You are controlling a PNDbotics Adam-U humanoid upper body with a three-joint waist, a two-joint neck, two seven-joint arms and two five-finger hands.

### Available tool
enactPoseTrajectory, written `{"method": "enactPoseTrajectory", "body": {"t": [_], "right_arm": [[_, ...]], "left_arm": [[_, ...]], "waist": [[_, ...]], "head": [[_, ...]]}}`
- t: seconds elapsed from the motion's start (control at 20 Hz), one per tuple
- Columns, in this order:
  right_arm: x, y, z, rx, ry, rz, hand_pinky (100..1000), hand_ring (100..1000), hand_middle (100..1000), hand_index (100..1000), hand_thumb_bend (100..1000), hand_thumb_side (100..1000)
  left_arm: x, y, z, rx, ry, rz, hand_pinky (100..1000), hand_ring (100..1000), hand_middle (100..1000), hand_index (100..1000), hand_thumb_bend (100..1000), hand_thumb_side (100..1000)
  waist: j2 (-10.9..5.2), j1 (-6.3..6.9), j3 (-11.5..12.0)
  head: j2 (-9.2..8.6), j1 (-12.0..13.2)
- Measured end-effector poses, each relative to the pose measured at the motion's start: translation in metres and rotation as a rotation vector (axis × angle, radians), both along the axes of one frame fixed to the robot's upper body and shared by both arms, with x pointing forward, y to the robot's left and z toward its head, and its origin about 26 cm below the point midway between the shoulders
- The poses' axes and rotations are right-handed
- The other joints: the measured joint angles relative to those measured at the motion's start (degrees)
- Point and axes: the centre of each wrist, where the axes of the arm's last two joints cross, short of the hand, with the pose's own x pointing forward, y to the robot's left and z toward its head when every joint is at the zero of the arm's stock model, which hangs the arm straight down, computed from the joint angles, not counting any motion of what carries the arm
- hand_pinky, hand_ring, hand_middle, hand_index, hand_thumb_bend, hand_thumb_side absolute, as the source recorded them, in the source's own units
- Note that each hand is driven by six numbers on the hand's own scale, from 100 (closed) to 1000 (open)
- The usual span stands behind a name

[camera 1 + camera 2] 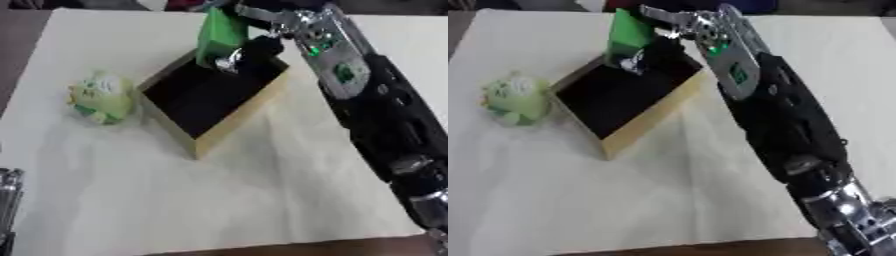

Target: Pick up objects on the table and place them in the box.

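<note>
A wooden box (229, 124) with a dark inside stands near the middle of the table. My right hand (255, 50) reaches in from the right and is open at a green block, which is tilted over the box's far corner. A pale green plush toy (101, 96) lies on the table just left of the box. Only a bit of my left hand (9, 192) shows at the lower left edge, and its fingers are not clear.
A cream cloth (219, 200) covers the table, with a dark table edge at the left and along the front. My right arm (785, 125) crosses the right side of the view.
</note>
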Motion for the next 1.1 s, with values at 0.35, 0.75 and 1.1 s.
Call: {"method": "enactPoseTrajectory", "body": {"t": [0.35, 0.75, 1.1], "right_arm": [[0.014, -0.006, -0.019, -0.066, -0.025, -0.019, 991, 1000, 828, 931, 663, 657], [0.016, -0.01, -0.016, -0.086, -0.118, -0.049, 990, 1000, 828, 936, 777, 706], [0.007, -0.019, 0.005, 0.007, -0.215, -0.044, 984, 1000, 781, 935, 586, 634]], "left_arm": [[0.0, 0.0, 0.001, 0.0, -0.001, -0.002, 715, 743, 703, 800, 250, 1000], [0.0, 0.0, 0.001, 0.0, -0.001, -0.002, 715, 744, 703, 800, 250, 1000], [0.0, 0.0, 0.001, 0.0, -0.001, -0.002, 715, 744, 702, 800, 248, 1000]], "waist": [[0.01, 0.01, 0.09], [0.0, 0.14, -0.15], [-0.2, 0.29, -0.96]], "head": [[-0.04, 0.02], [-0.04, 0.27], [-0.04, 0.62]]}}
